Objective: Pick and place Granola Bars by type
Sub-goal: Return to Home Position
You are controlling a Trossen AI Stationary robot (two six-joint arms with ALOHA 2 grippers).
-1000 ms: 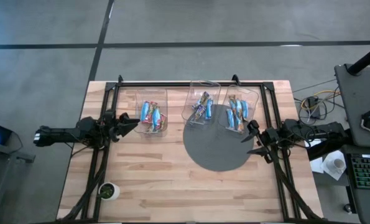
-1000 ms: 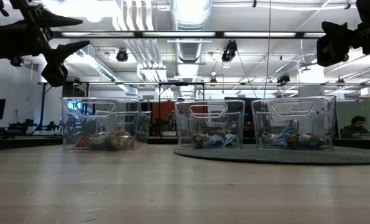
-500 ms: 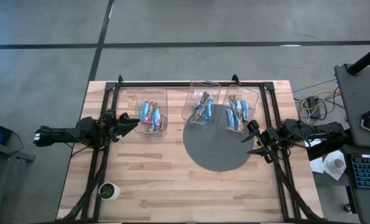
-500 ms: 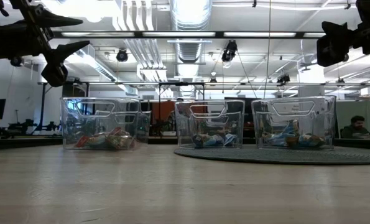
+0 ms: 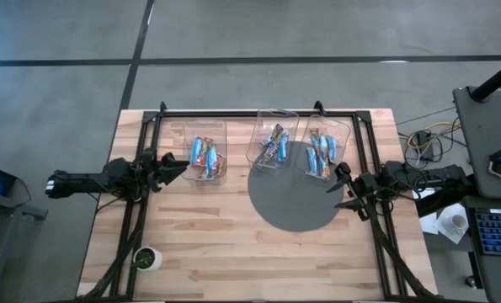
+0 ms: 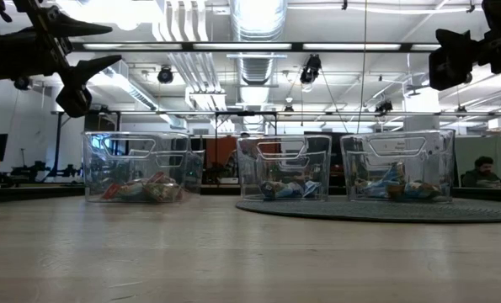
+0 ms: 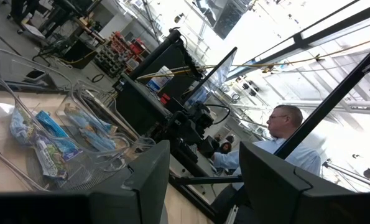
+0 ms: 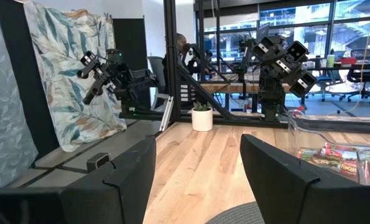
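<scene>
1. Nearest, the right gripper (image 5: 345,188) is held over the right edge of the round mat (image 5: 292,206), fingers partly open, nothing gripped.
2. The left gripper (image 5: 181,165) is poised just beside the left bin (image 5: 183,137), jaws apart, nothing held or touched.
3. In that bin the multicoloured Granola Bars (image 5: 206,158) are seen lying lengthwise, near to far.
4. The purple-dark Granola Bars (image 5: 274,143) are piled slantwise in the middle bin (image 5: 284,118), well apart from both grippers.
5. The light blue Granola Bars (image 5: 321,153) are laid lengthwise in the right bin (image 5: 343,135), just beyond the right gripper.
</scene>
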